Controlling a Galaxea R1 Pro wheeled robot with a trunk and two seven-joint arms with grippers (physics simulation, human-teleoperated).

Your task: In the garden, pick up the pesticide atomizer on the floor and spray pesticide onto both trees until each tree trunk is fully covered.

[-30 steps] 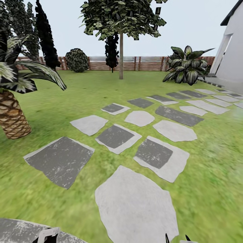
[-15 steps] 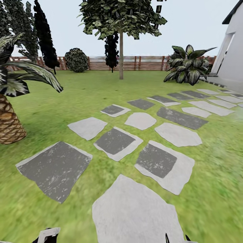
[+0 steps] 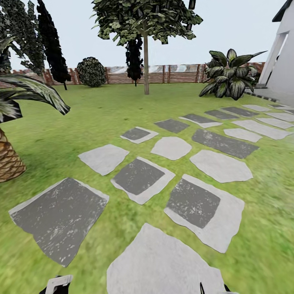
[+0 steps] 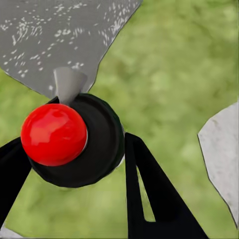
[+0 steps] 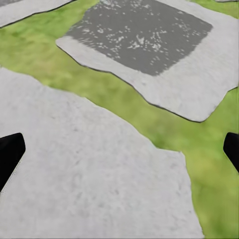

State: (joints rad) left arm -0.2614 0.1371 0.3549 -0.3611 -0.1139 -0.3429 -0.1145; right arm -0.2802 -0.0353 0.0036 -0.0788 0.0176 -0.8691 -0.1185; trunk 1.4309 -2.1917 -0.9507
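The left gripper [image 4: 74,164] is clenched around the pesticide atomizer [image 4: 74,142], seen from above as a round black body with a red ball on top and a grey nozzle, held over the grass of the floor [image 4: 174,74]. The right gripper [image 5: 119,152] is released, its dark fingertips [image 5: 10,154] spread wide above a pale stepping stone [image 5: 84,174]. Ahead in the garden, a tree [image 3: 145,24] with a slim bare tree trunk [image 3: 145,67] stands well beyond the stones (near the wooden fence [image 3: 175,73]).
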